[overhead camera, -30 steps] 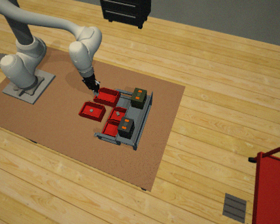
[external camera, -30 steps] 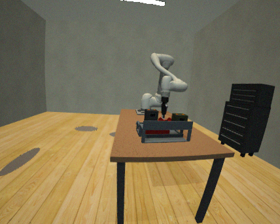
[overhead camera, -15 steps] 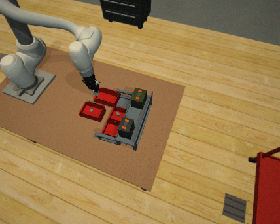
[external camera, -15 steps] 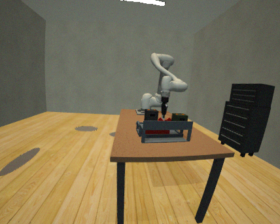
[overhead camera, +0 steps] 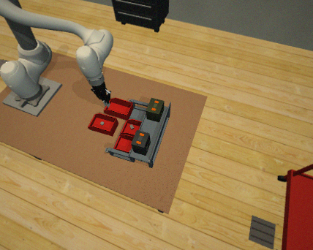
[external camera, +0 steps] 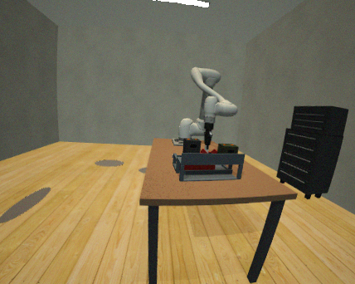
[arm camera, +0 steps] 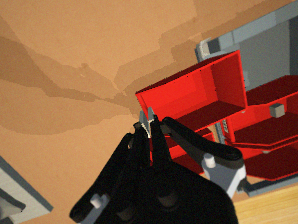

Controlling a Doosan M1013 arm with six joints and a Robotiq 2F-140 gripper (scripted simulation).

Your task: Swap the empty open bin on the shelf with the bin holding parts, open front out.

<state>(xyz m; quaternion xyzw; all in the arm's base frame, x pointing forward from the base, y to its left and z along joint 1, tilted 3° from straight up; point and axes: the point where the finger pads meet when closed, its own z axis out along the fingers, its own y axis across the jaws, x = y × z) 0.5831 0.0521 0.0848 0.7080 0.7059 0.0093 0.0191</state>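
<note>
With the empty bin pinched by its wall in the gripper, removal seems under way; an upright set-down on the counter is called for, clear of the parts bin at seven o'clock in the top view.

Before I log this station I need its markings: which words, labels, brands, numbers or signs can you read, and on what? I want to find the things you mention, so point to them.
None can be read.
The two dark boxes on the shelf (overhead camera: pixel 159 140): orange patches only, no legible text.
The robot arm (overhead camera: pixel 90 60) (external camera: pixel 226 109), the red bins and the black drawer cabinet (overhead camera: pixel 140 14) (external camera: pixel 309 154): no readable marking.
</note>
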